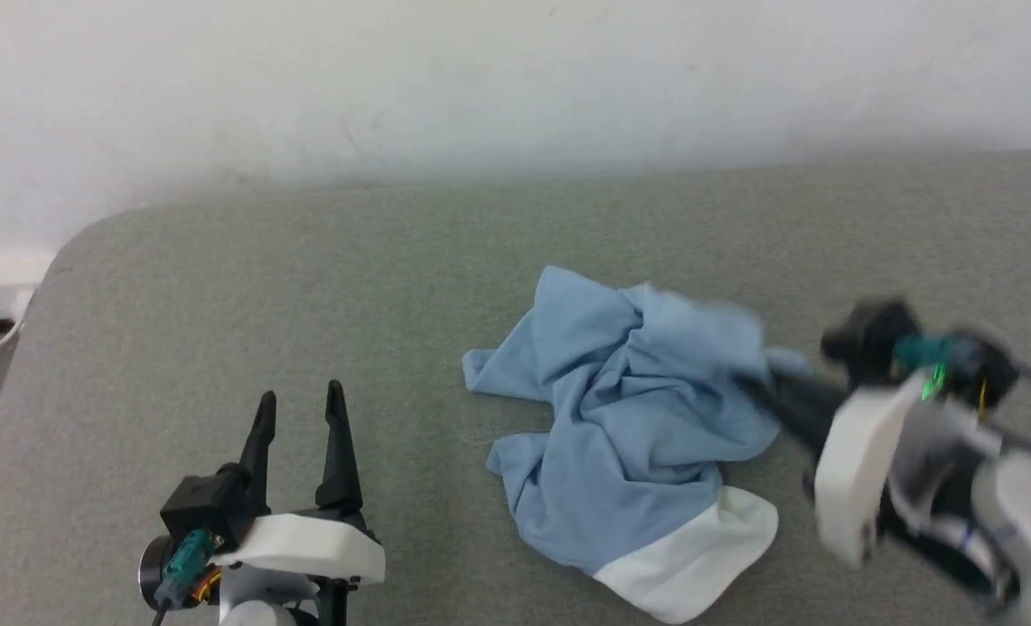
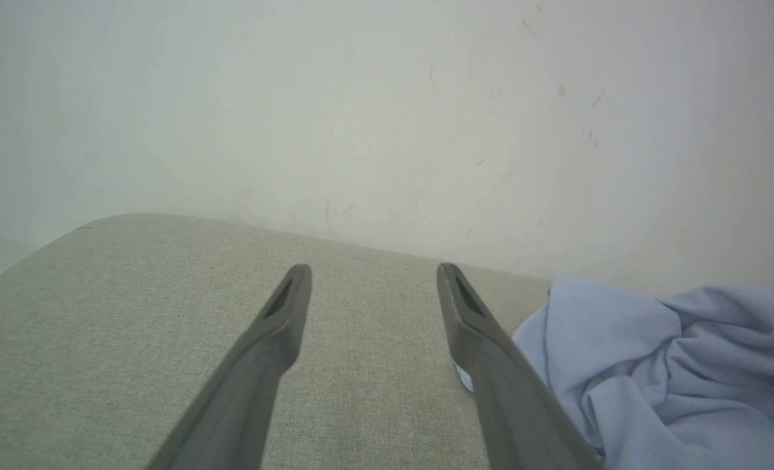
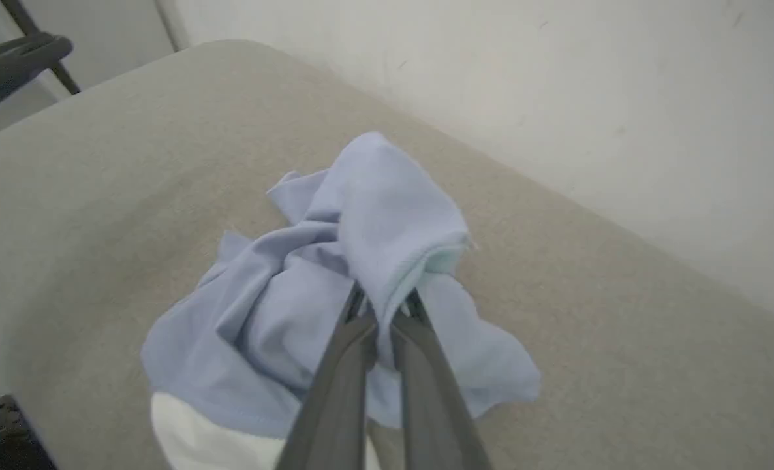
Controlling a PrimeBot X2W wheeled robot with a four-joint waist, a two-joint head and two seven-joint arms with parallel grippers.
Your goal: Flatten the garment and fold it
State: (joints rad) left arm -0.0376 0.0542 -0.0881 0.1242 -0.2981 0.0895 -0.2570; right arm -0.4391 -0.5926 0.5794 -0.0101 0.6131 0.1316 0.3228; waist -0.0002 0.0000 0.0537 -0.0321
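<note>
The garment (image 1: 628, 417) lies crumpled in a heap on the grey padded table (image 1: 307, 287), light blue with a white panel at its near edge. My right gripper (image 1: 754, 382) is shut on a fold at the heap's right side; in the right wrist view that fold of the garment (image 3: 387, 222) drapes over the fingertips, where the right gripper (image 3: 385, 301) pinches it. My left gripper (image 1: 300, 409) stands open at the lower left, apart from the cloth. In the left wrist view the left gripper (image 2: 374, 277) holds nothing, and the garment (image 2: 661, 365) sits to its right.
A pale wall (image 1: 515, 78) runs behind the table's far edge. The table's rounded left corner (image 1: 81, 239) drops off beside white cables and a socket block (image 1: 7, 278). A dark metal frame (image 3: 15, 55) shows beyond the table in the right wrist view.
</note>
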